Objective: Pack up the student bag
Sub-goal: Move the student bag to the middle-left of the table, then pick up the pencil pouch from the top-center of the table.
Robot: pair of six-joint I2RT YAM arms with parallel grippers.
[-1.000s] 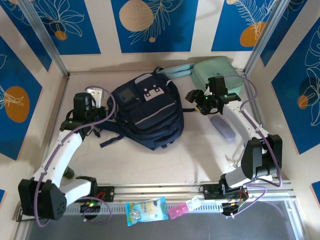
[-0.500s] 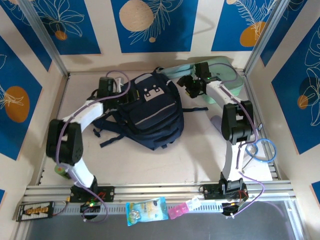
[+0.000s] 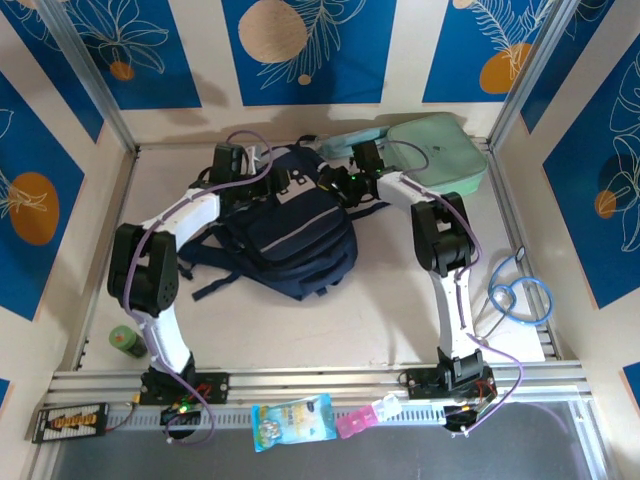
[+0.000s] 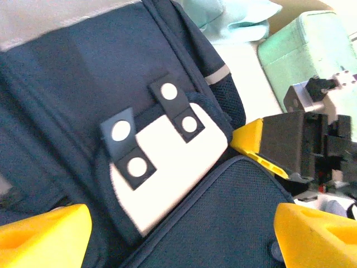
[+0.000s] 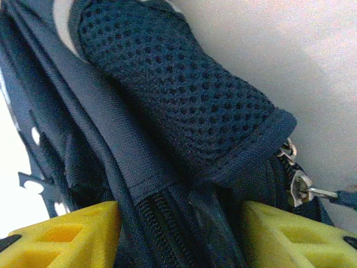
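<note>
Both arms stretched forward, left end effector (image 4: 178, 237) spread wide, right end effector (image 5: 178, 234) partly spread

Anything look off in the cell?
Minor clutter: a snack packet and a pink packet lie on the front rail, off the table, and a loop of blue tubing sits at the right edge. The backpack looks intact.

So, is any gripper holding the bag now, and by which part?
The left gripper stands open near the light patch, holding nothing. For the right gripper it cannot be told: its fingers straddle the zip edge of the student bag beside the mesh.
</note>
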